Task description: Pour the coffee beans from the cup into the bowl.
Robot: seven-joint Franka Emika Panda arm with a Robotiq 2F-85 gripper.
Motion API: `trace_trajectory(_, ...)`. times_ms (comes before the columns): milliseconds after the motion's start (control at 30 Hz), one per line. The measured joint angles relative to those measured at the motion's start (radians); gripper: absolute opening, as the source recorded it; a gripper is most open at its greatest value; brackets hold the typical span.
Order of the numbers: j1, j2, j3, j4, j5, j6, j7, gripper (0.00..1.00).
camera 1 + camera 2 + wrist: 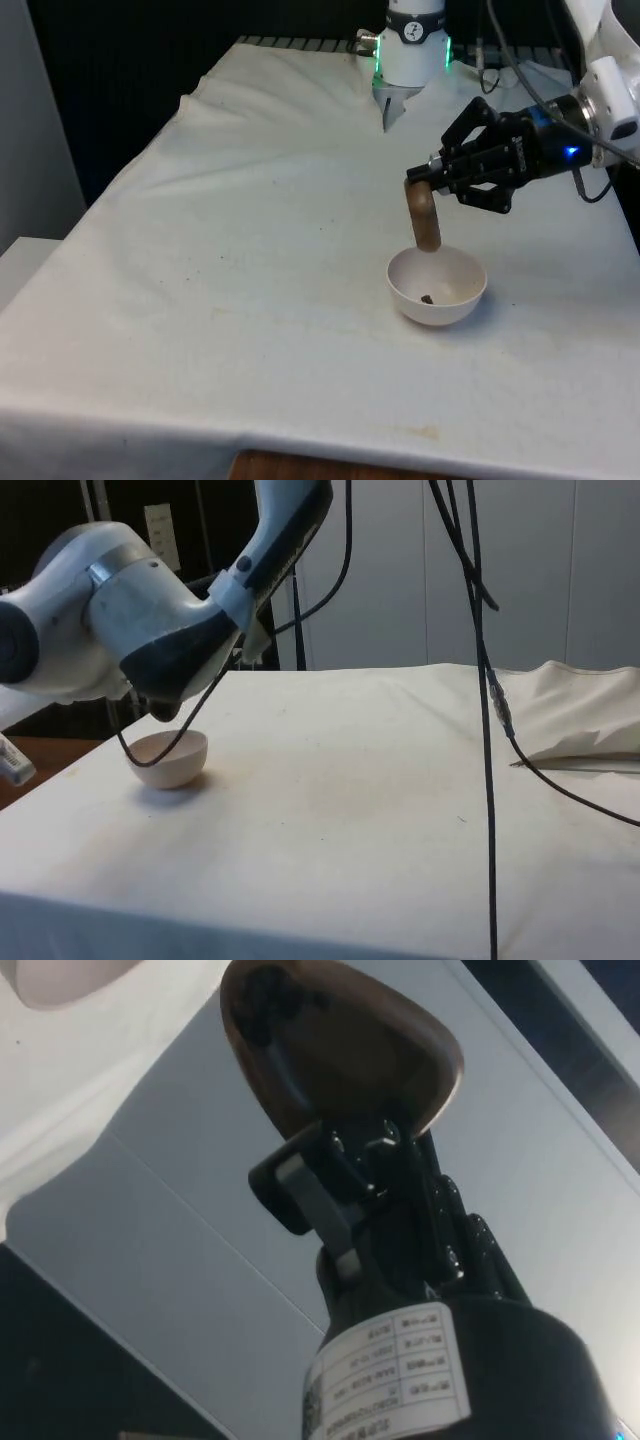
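Gripper point(428, 182) fingers were clamped on the upper end of a brown cup point(423, 217), holding it tipped mouth-down directly above the white bowl point(437, 286), with the cup's lower end hanging roughly over the bowl's middle. In the wrist view the cup point(345, 1055) appeared as a brown oval pinched between the black fingers point(300, 1192), with an edge of the bowl point(70, 978) beyond it. A few dark coffee beans point(427, 298) lay at the bottom of the bowl, so the pour had begun, though whether any beans remained in the cup could not be told. From the side, the bowl point(170, 760) sat on the tabletop point(400, 780) with the arm's bulk over it, hiding the cup. The cup's mouth sat roughly over the bowl's middle, so any more beans should drop into the bowl. A grip taken only at the cup's upper end might still let it swing or slip if the wrist turned back quickly, and dropping lower could knock the light bowl sideways.
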Motion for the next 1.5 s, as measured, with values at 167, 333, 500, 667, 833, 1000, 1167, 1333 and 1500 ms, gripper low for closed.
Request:
trace_trajectory(167,0.004,0.012,0.010,0.005,-0.029,-0.027,0.007,0.00)
trace_trajectory(333,0.009,0.028,0.023,0.016,-0.067,-0.062,0.009,0.00)
trace_trajectory(500,0.013,0.038,0.033,0.023,-0.097,-0.091,0.010,0.00)
trace_trajectory(667,0.017,0.048,0.044,0.024,-0.134,-0.123,0.011,0.00)
trace_trajectory(833,0.021,0.062,0.056,0.025,-0.176,-0.159,0.013,0.00)
trace_trajectory(1000,0.023,0.073,0.067,0.028,-0.207,-0.185,0.013,0.00)
trace_trajectory(1167,0.028,0.091,0.082,0.035,-0.248,-0.222,0.013,0.00)
trace_trajectory(1333,0.032,0.103,0.093,0.037,-0.281,-0.250,0.013,0.00)
trace_trajectory(1500,0.037,0.114,0.104,0.037,-0.313,-0.280,0.013,0.00)
